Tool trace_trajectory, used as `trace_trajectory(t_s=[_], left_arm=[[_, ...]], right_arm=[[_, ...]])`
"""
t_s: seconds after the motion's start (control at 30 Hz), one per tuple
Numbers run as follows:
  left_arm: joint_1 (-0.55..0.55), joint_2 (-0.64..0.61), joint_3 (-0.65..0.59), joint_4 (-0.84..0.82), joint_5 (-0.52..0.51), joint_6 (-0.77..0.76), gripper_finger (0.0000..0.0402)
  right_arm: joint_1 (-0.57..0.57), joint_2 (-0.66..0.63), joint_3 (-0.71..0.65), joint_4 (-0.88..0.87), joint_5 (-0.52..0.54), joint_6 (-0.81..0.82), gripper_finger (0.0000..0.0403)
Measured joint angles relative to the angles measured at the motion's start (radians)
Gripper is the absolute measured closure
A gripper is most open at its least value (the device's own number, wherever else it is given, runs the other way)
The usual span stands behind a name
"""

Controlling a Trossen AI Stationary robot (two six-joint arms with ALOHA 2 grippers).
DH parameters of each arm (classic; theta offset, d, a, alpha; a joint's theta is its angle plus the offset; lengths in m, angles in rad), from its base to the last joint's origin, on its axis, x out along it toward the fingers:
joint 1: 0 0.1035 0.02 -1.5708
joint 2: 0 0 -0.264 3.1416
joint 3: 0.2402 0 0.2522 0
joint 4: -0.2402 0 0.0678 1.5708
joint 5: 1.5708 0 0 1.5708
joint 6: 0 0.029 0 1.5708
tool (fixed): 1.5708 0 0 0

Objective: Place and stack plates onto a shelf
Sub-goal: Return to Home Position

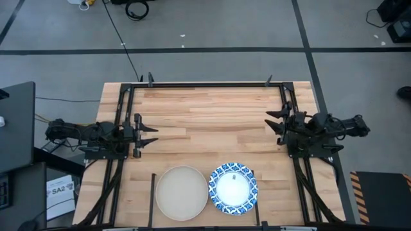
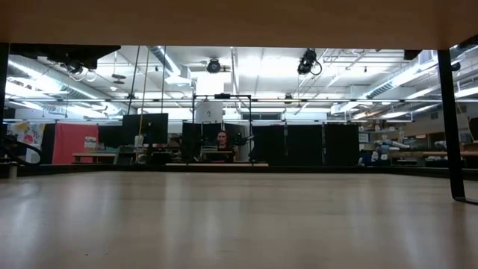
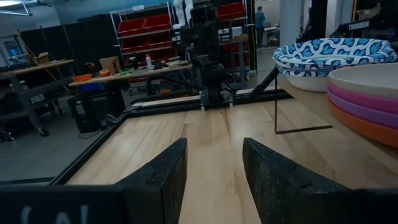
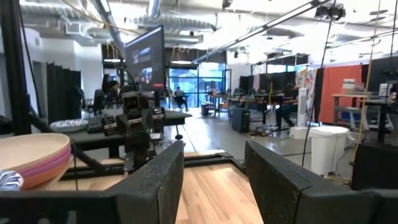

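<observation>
Two piles of plates sit side by side on the shelf (image 1: 207,219), at the edge of the wooden table (image 1: 212,115) that shows at the bottom of the high view. One pile has the pale beige plate (image 1: 182,192) on top. In the left wrist view a pink plate (image 3: 360,99) and an orange plate (image 3: 367,124) peek out under it. The other pile, just beside it, has a white plate with a blue patterned rim (image 1: 233,188) on top. A thin black bar (image 1: 152,192) stands next to the beige pile. The left gripper (image 1: 149,135) is at the left side of the table, well away from the plates. Its two fingers are spread apart and nothing is between them. The right gripper (image 1: 273,123) is at the right side of the table, facing the left one. Its fingers are spread apart too, and it holds nothing. In the low view, a person (image 2: 222,139) sits far off in the room behind the table.
</observation>
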Motion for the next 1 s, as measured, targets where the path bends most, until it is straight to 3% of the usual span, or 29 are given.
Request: trace_trajectory(t_s=[0.57, 0.77, 1.0], left_arm=[[0.0, 0.0, 0.0, 0.0, 0.0, 0.001, 0.0239], [0.0, 0.0, 0.0, 0.0, 0.0, 0.001, 0.0239], [0.0, 0.0, 0.0, 0.0, 0.0, 0.001, 0.0239]], right_arm=[[-0.232, -0.046, -0.159, 0.096, -0.218, 0.117, 0.0227], [-0.307, -0.045, -0.16, 0.044, -0.326, 0.135, 0.0227], [-0.341, -0.045, -0.16, -0.075, -0.327, 0.149, 0.0227]])
